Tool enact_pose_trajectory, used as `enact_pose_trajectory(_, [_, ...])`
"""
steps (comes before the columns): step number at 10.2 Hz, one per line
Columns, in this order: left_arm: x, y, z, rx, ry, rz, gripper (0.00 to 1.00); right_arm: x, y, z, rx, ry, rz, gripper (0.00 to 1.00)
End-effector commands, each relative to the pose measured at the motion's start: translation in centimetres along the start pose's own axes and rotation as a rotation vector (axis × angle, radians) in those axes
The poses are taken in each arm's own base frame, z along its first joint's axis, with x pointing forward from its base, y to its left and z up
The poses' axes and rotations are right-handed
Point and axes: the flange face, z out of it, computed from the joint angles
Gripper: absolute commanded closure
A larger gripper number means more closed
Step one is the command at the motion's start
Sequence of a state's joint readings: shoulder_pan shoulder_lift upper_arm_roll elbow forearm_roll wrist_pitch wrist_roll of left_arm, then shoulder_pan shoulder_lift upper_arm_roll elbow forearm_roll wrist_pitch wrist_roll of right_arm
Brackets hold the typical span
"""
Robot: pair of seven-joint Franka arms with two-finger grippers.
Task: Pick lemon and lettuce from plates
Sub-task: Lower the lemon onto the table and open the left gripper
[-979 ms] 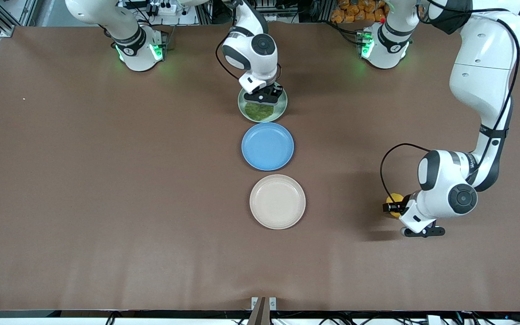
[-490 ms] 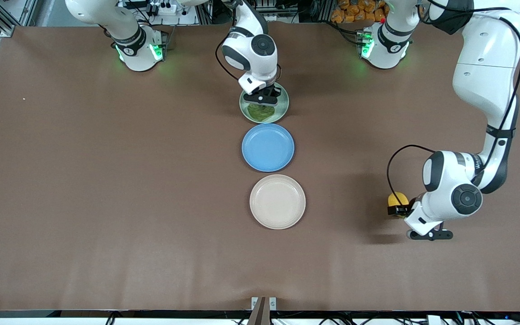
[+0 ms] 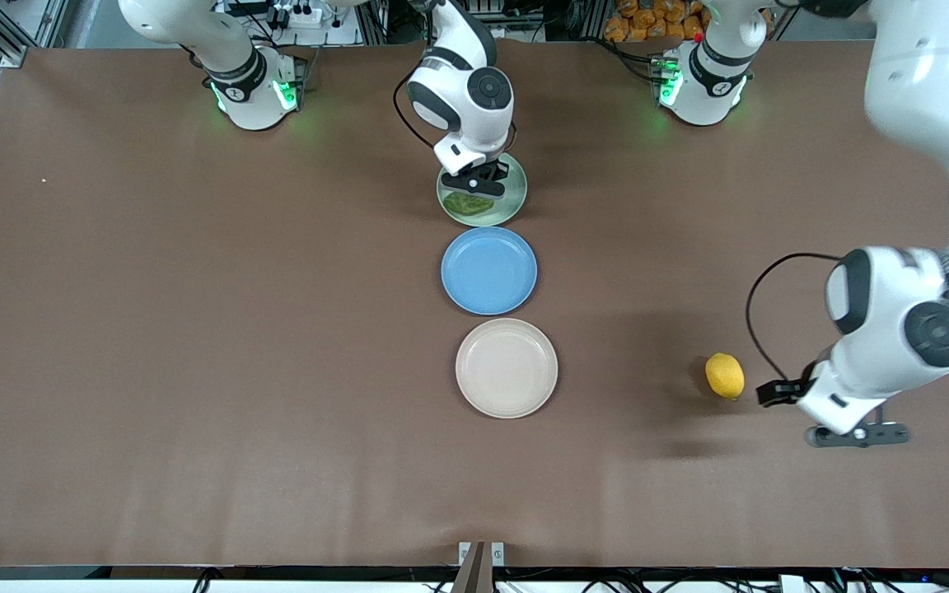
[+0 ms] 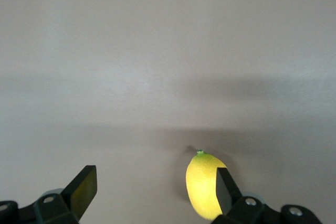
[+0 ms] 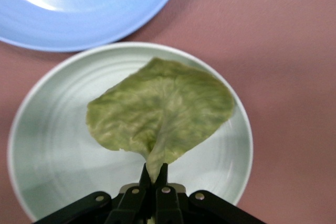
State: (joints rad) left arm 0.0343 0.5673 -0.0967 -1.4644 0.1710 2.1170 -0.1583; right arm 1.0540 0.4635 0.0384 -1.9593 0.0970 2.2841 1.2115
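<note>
A broad brown surface (image 3: 194, 329) carries three plates in a row between the arms: a pale green plate (image 3: 512, 202) nearest the bases, a blue plate (image 3: 488, 269) in the middle and an empty beige-white plate (image 3: 507, 367) nearest the front camera. Over the green plate the right gripper (image 3: 479, 183) has its fingers pinched tight on the stem end of the lettuce (image 5: 160, 111), whose leaf hangs just above the plate. The lemon (image 3: 725, 375) lies on the bare surface toward the left arm's end, well apart from the plates, with the left gripper (image 3: 775, 393) raised well above the table, fingers (image 4: 84, 190) spread wide and gripping nothing.
</note>
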Motion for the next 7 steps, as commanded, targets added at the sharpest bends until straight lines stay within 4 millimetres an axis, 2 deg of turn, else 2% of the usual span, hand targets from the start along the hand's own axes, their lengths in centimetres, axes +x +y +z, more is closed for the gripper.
enact_pose_trajectory(1, [-1.5, 0.2, -6.4, 0.019, -0.016, 0.013, 0.00, 1.7, 1.3, -3.2, 0.012, 0.005, 0.020, 1.00])
enact_pose_trajectory(2, [-1.9, -0.3, -10.2, 0.004, 0.017, -0.003, 0.00, 2.7, 1.6, -4.4, 0.022, 0.007, 0.015, 1.00])
enact_pose_trajectory(5, [-4.4, -0.8, -18.1, -0.048, 0.034, -0.037, 0.00, 7.4, 3.1, -8.5, 0.003, -0.025, 0.027, 1.00])
enact_pose_trajectory(7, [-5.7, -1.2, -21.0, -0.041, 0.030, -0.038, 0.00, 12.1, 4.7, -10.6, 0.032, -0.027, 0.034, 1.00])
